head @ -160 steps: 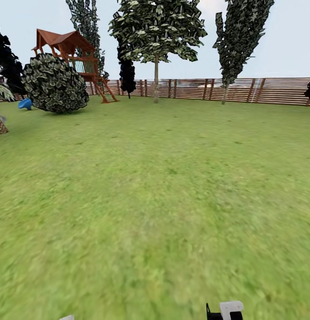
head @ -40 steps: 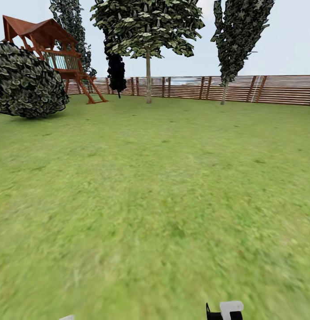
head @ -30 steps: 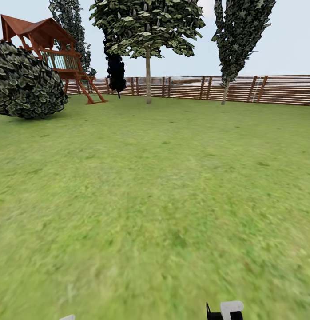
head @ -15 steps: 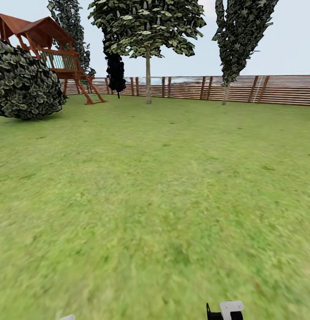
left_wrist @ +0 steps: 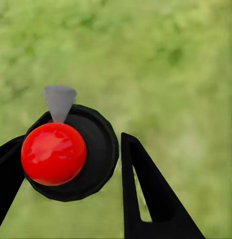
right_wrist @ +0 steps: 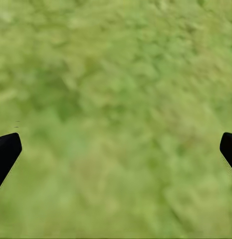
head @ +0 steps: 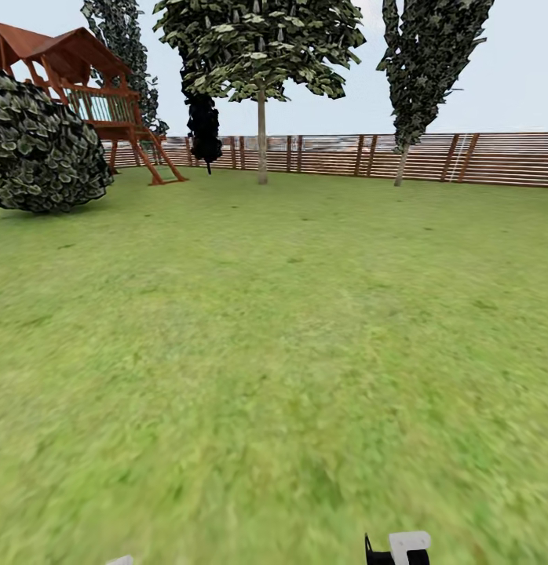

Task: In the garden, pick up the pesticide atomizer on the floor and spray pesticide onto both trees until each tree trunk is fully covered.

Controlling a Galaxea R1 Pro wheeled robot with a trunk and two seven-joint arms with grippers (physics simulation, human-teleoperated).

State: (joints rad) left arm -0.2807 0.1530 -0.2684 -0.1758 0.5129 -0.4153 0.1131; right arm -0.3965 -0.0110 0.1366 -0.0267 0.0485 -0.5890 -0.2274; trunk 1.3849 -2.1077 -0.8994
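Left gripper point(left_wrist: 71, 164), left wrist view: two black fingers point(left_wrist: 145, 199) clamp a round black-bodied object with a glossy red dome on top and a small grey cone-shaped nozzle at its edge. This appears to be the pesticide atomizer point(left_wrist: 71, 152), seen from above; the label band is hidden at this angle. One finger presses the body on each side. Blurry green lawn point(left_wrist: 170, 59) lies beneath.

Right gripper point(right_wrist: 116, 149), right wrist view: black fingertips point(right_wrist: 6, 152) sit at opposite edges of the picture, spread wide, with nothing between them but grass.

Head view: bright green grass floor point(head: 274, 353) runs to a red-brown horizontal-slat wooden fence point(head: 345, 155) along the far edge of the lawn. A white-and-black robot part point(head: 400, 548) shows at the near edge.

A broad-crowned tree with a straight pale trunk point(head: 262, 137) stands near the fence at the far middle of the lawn. A narrower, tall, dark-leaved tree on a thin pale stem point(head: 431, 71) stands to its right, also by the fence. A slim black cypress-like tree point(head: 203, 129) stands just left of the broad-crowned one.

At the far left corner of the lawn: a red-brown wooden play tower with a pitched roof point(head: 93, 86), partly covered by a large round dark-leaved bush point(head: 42, 145) in front of it.
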